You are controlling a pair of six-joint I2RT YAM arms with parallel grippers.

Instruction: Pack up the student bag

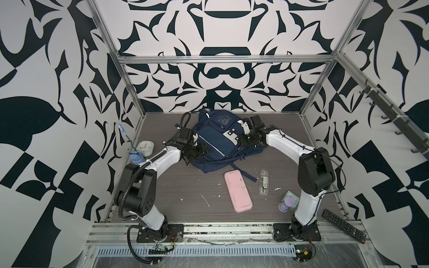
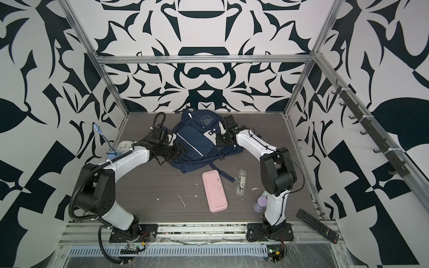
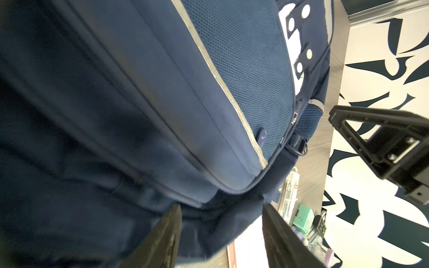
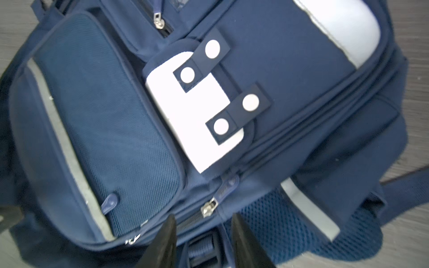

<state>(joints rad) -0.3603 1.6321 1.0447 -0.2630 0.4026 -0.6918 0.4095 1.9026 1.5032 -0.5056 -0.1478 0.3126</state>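
Lying at the back of the table (image 1: pixel 185 190), the student bag (image 1: pixel 216 143) sits between both arms. The left gripper (image 3: pixel 221 208) is spread against its side; the right gripper (image 4: pixel 203 217) is spread too, beside a zip pull (image 4: pixel 209 207).

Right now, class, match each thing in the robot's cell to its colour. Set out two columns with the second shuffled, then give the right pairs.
Things:
1. student bag
2. flat case
3. remote control
4. small bottle

Colours:
a. black
b. lilac
c. navy blue
d. pink

Pairs: 1-c, 2-d, 3-a, 4-b.
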